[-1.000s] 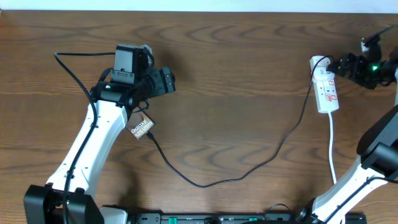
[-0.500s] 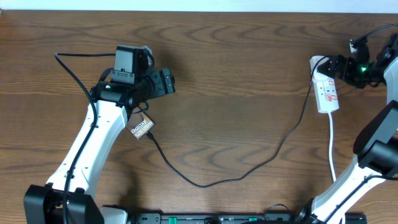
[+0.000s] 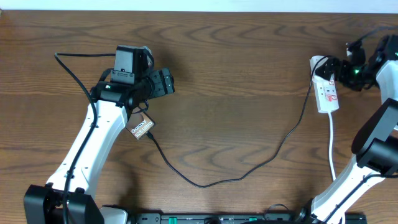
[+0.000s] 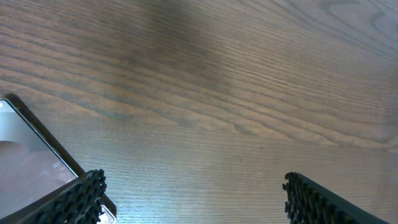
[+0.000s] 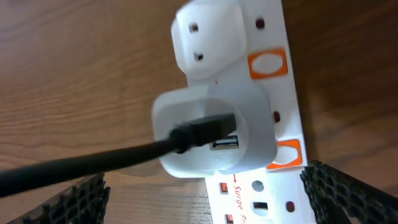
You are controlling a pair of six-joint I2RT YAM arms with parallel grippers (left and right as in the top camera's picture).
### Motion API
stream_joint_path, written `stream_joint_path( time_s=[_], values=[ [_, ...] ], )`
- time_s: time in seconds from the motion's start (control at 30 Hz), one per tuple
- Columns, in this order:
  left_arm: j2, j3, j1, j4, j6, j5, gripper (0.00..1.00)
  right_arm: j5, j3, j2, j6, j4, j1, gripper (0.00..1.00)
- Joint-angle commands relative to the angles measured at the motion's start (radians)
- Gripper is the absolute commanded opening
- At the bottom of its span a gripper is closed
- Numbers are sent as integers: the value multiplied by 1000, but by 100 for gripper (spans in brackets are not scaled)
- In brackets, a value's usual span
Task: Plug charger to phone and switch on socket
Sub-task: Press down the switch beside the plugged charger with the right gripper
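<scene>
The phone (image 3: pixel 140 126) lies on the table with white "Galaxy" lettering showing, its upper part hidden under my left arm. One of its corners (image 4: pixel 28 163) shows in the left wrist view. The charger cable (image 3: pixel 205 183) runs from the phone's lower end across the table to a white adapter (image 5: pixel 214 134) plugged into the socket (image 3: pixel 327 90). Whether its tip sits in the phone I cannot tell. My left gripper (image 3: pixel 163 82) hangs open over bare wood beside the phone. My right gripper (image 3: pixel 336 68) is open above the socket's far end, its fingers (image 5: pixel 348 194) on either side of the strip (image 5: pixel 280 193).
Two orange switches (image 5: pixel 268 64) sit along the socket's edge beside the adapter. A white cord (image 3: pixel 332 149) trails from the socket toward the table's front. The table's far edge (image 3: pixel 199 10) runs along the top.
My right wrist has turned and shifted slightly above the socket's far end. The left arm, the phone and the cable have not moved.
</scene>
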Motion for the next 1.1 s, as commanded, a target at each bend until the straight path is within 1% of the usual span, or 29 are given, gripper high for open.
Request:
stream_joint_path(
  time_s=[0.0,0.23,0.4,0.73,1.07],
  values=[
    [2,20,-4,-1,-2,-11,90,-62,-20,-19,21,13,6,99],
    [1,20,-4,-1,-2,-11,90,-78,-21,-19,20,15,7,99],
    [2,20,-4,-2,-2,-11,90,-49,-23,-19,16,23,9,99],
    [1,20,-4,-1,-2,-18,90,-49,-37,-19,17,42,19,99],
    [2,20,-4,-2,-2,-18,90,-49,-73,-5,21,75,55,99]
  ],
)
